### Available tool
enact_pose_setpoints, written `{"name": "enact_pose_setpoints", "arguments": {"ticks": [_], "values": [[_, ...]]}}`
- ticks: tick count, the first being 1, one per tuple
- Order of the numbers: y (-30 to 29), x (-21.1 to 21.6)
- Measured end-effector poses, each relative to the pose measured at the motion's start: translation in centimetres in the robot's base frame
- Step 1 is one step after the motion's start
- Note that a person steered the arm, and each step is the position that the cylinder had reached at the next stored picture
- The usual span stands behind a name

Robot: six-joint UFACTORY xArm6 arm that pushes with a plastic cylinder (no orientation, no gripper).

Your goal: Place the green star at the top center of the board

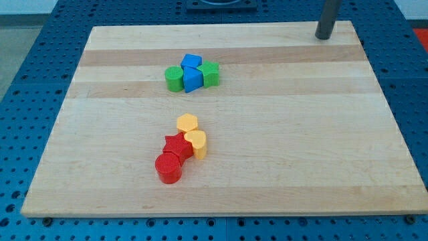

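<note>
The green star (210, 73) sits in a tight cluster in the upper middle of the wooden board (301, 134). It touches a blue block (194, 79) on its left. Another blue block (191, 61) lies just behind, and a green round block (174, 78) is at the cluster's left end. My tip (324, 37) rests at the board's top right, far to the right of and above the green star, touching no block.
A second cluster lies lower, left of centre: a yellow block (188, 122), a yellow heart (197, 143), a red star (176, 145) and a red cylinder (168, 167). Blue perforated table surrounds the board.
</note>
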State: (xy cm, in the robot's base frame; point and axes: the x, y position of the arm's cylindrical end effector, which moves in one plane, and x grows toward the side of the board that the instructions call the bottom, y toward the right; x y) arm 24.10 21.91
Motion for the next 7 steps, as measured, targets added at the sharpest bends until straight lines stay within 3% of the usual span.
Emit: {"name": "enact_pose_setpoints", "arguments": {"ticks": [7], "values": [[-0.69, 0.00]]}}
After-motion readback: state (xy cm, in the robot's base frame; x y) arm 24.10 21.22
